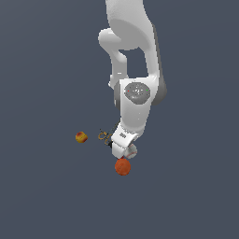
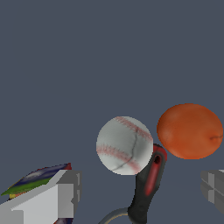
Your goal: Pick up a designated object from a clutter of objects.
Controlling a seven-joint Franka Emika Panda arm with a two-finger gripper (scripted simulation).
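While the tool [image 2: 140, 192] hangs just over the clutter with its fingers [image 2: 52, 199] spread wide and nothing between them, I'd call this the approach step, grasp not yet made

Closest to the wrist camera: the two finger pads at the frame edges, a multicoloured can [image 2: 37, 179] partly hidden behind one of them, and the red-black tool handle [image 2: 148, 188] lying between the pads

Next out: the baseball [image 2: 124, 145], white with red stitching, resting on the worktop [image 2: 109, 52], touching or almost touching the handle tip. Orange ball [image 2: 189, 130] sits just beside it, small gap

Baseball is off-centre between the fingers, so the next move likely needs a lateral shift to centre it, then straight descent and close. Risk as I see it: one finger landing on the handle or nudging the orange ball

Exterior view: arm folded steeply down, wrist tilted, hand masking part of the baseball [image 1: 132, 151]; orange ball [image 1: 123, 166] in front, scissors [image 1: 104, 135] behind, red-yellow ball [image 1: 81, 137] well apart on the exterior view's left
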